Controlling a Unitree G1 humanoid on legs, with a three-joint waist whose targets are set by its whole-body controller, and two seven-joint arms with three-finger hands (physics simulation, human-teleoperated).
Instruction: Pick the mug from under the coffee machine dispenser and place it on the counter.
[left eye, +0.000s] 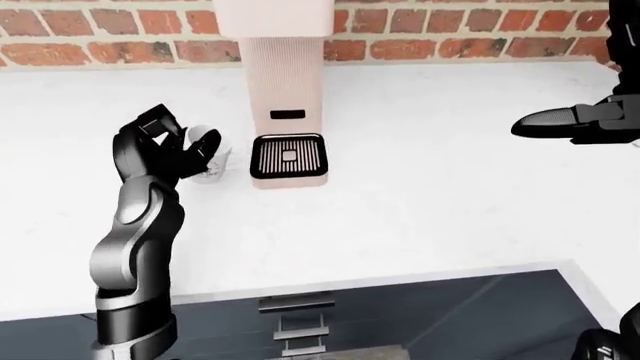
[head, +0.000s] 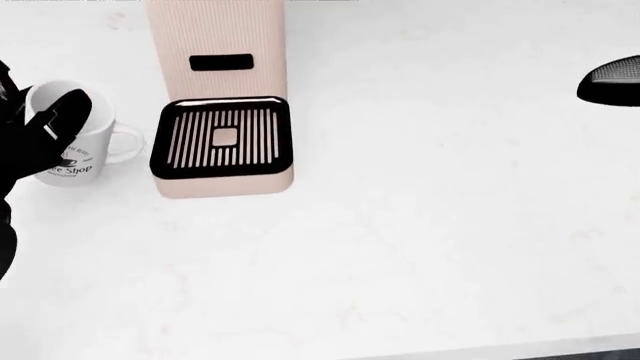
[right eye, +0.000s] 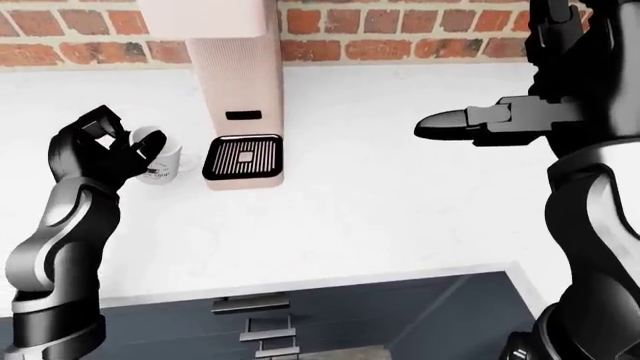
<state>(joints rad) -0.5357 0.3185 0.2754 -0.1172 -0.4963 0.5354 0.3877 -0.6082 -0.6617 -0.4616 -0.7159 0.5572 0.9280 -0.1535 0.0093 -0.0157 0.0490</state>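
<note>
I have the white mug (head: 82, 142) at the left edge of the head view, left of the pink coffee machine (left eye: 283, 90) and clear of its black slatted drip tray (head: 224, 139). It stands upright, handle pointing right toward the tray, dark lettering on its side. From the head view its base looks to be down on the white counter (head: 420, 225), though I cannot tell for certain whether it is resting or just above the surface.

My left hand (right eye: 105, 154) is wrapped around the mug from the left side of the frame; one black finger crosses the rim and the near wall, and in the right-eye view the other fingers curl behind it, so the hand is clamped on the mug. The left arm rises from the lower left of both eye views.

My right hand (right eye: 490, 120) hangs over the counter in the upper right of the right-eye view, well apart from the machine, fingers stretched flat and pointing left with nothing between them; in the head view only its dark tip shows at the right edge.

A red brick wall (left eye: 450, 41) runs along the top of the eye views, and dark blue cabinet fronts (left eye: 420, 319) with a metal handle (left eye: 295, 302) sit below the counter edge
</note>
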